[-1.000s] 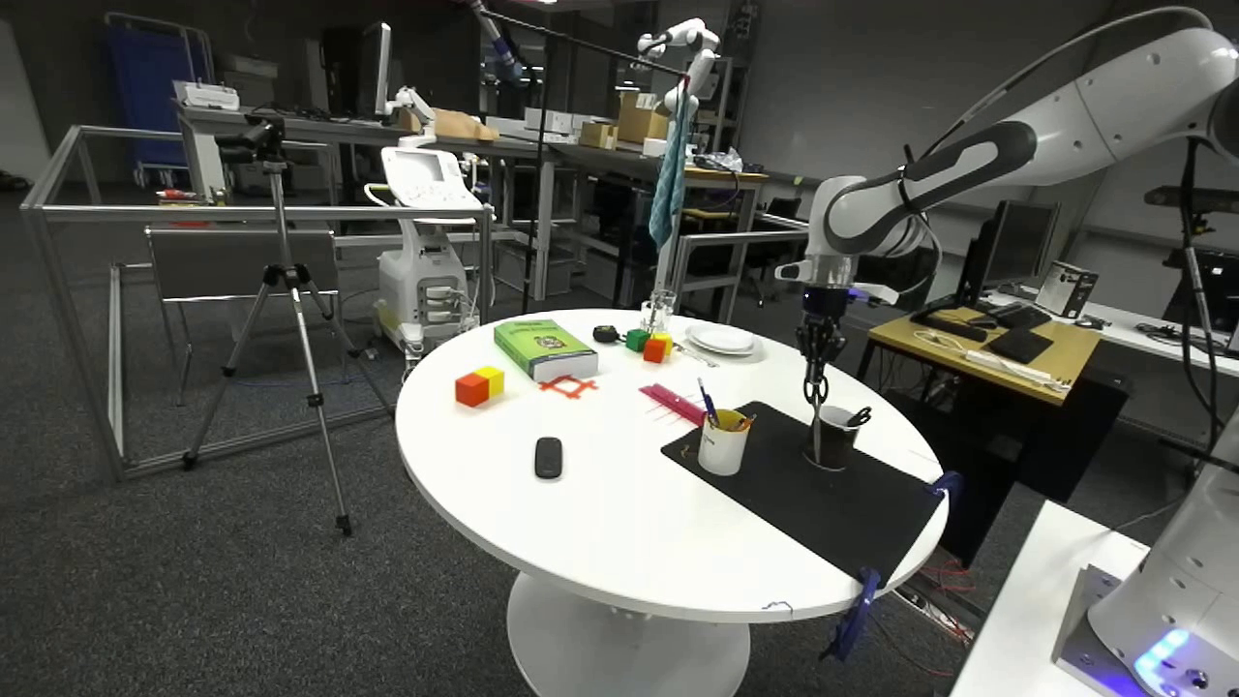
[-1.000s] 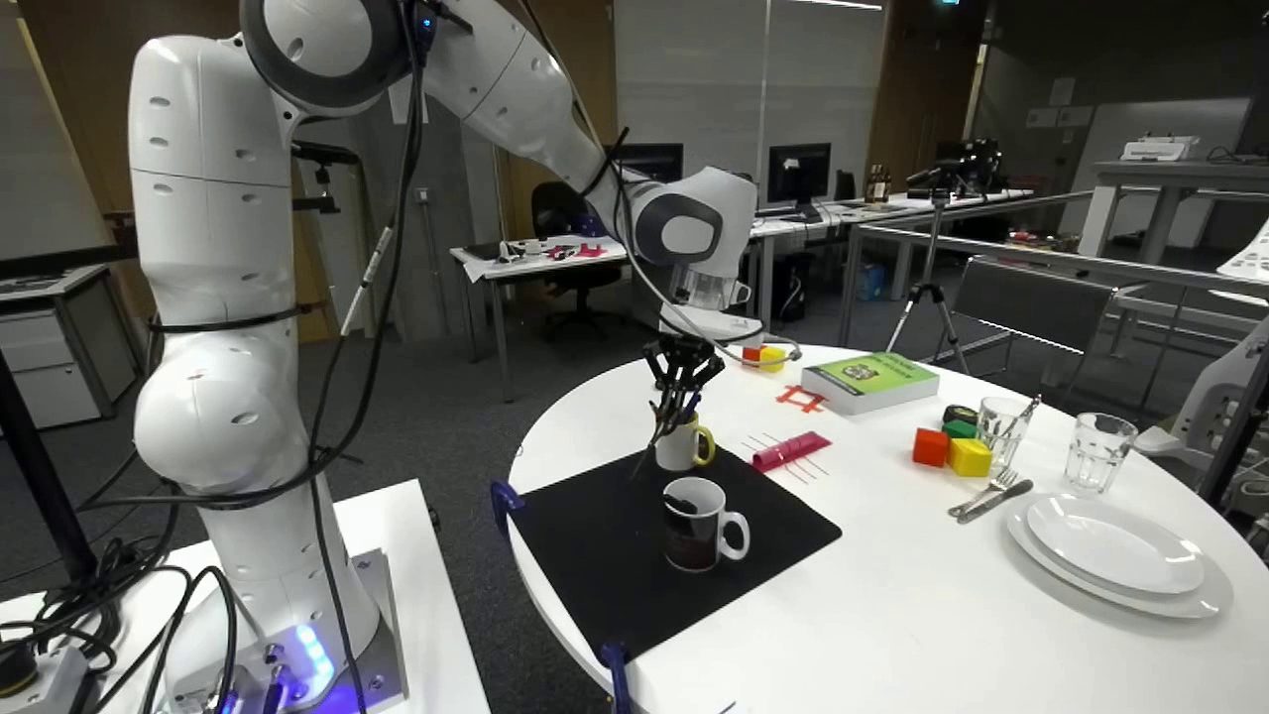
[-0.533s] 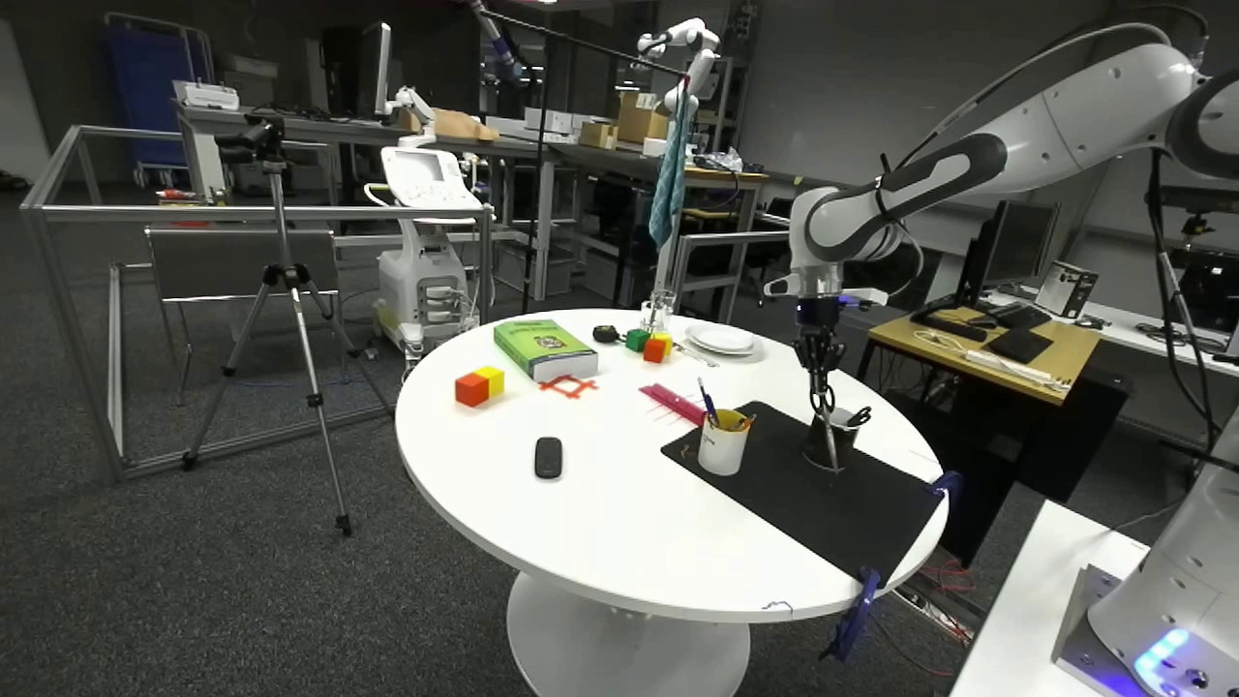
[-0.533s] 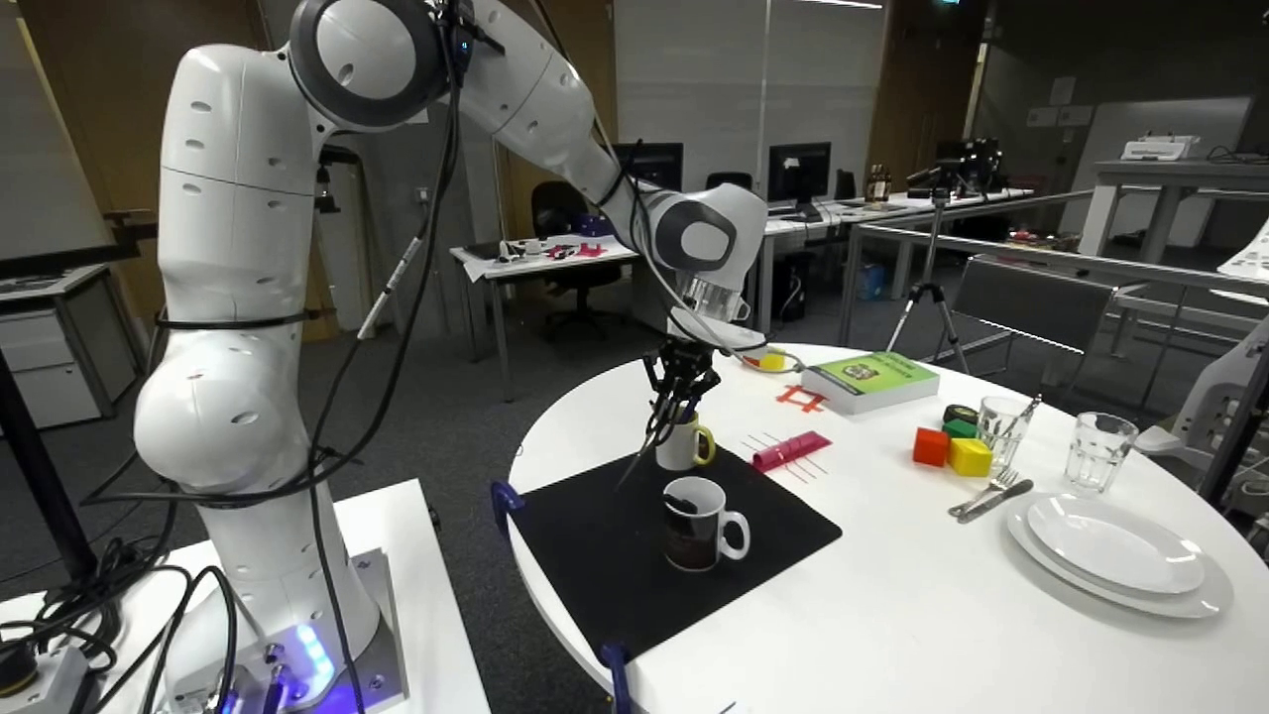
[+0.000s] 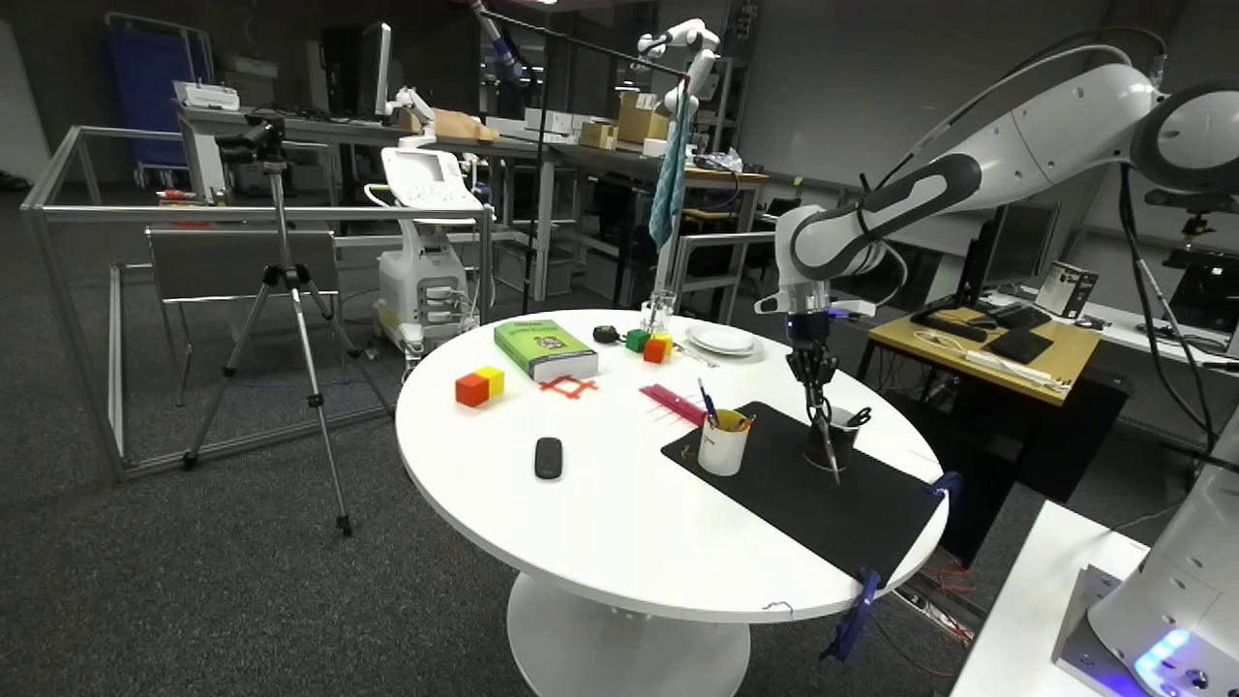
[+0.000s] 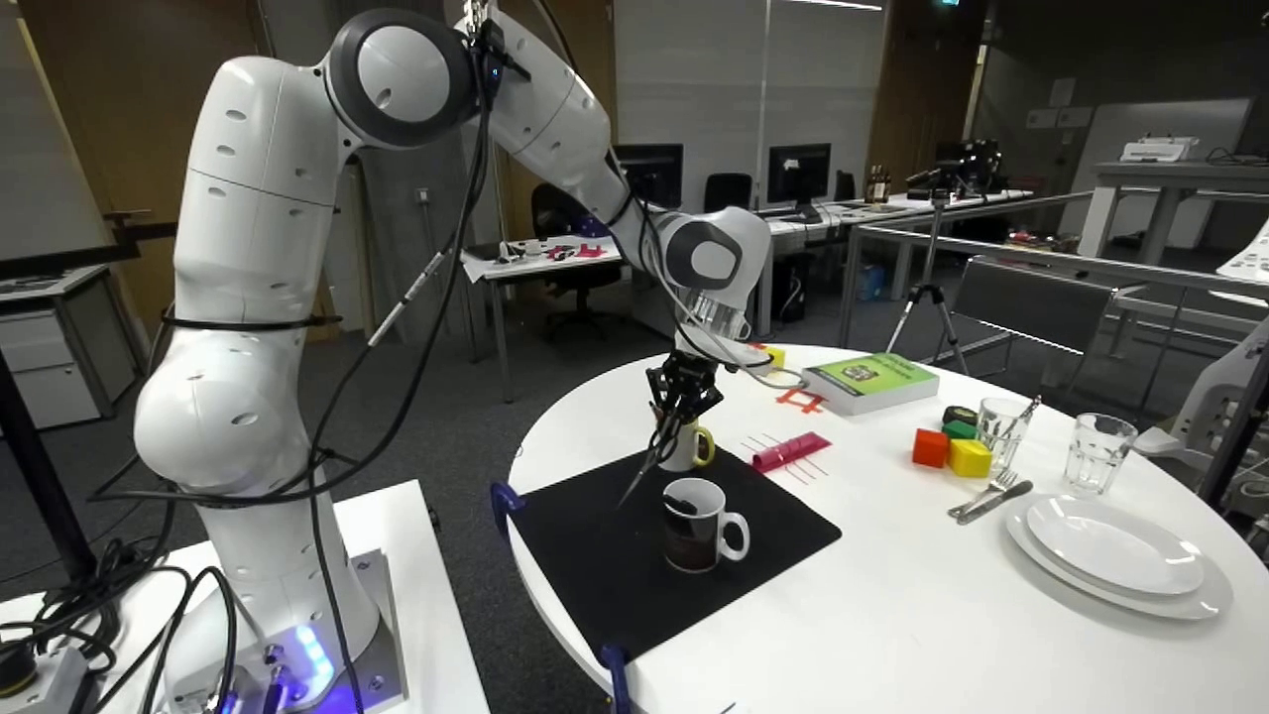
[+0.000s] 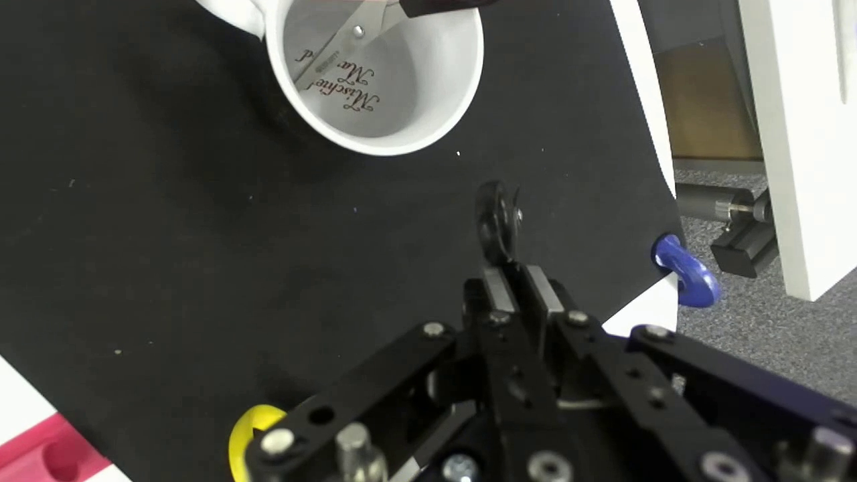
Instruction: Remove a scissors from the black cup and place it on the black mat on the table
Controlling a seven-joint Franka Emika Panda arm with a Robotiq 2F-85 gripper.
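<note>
My gripper [image 5: 816, 393] is shut on scissors with dark handle loops and pale blades [image 5: 830, 450]. In the wrist view the gripper [image 7: 519, 284] has the dark handle of the scissors [image 7: 497, 227] at its fingertips. In an exterior view the gripper [image 6: 673, 415] holds the scissors [image 6: 642, 473] tilted, blades down over the black mat [image 6: 605, 565]. Whether the tips touch the mat I cannot tell. The black cup [image 6: 691, 540], white inside, stands upright on the mat with other scissors in it. The cup [image 7: 402, 127] is apart from my gripper in the wrist view.
A cream-yellow cup [image 5: 723, 445] with pens stands at the mat's edge close to the gripper. Blue clamps [image 7: 689, 271] grip the table edge. A pink piece [image 6: 790, 451], a green book [image 5: 547, 350], blocks, glasses and plates [image 6: 1115, 555] are on the round table.
My gripper has come down and shifted slightly, carrying the scissors. The blades tilt more, and their tips are lower over the mat. The cups have not moved.
</note>
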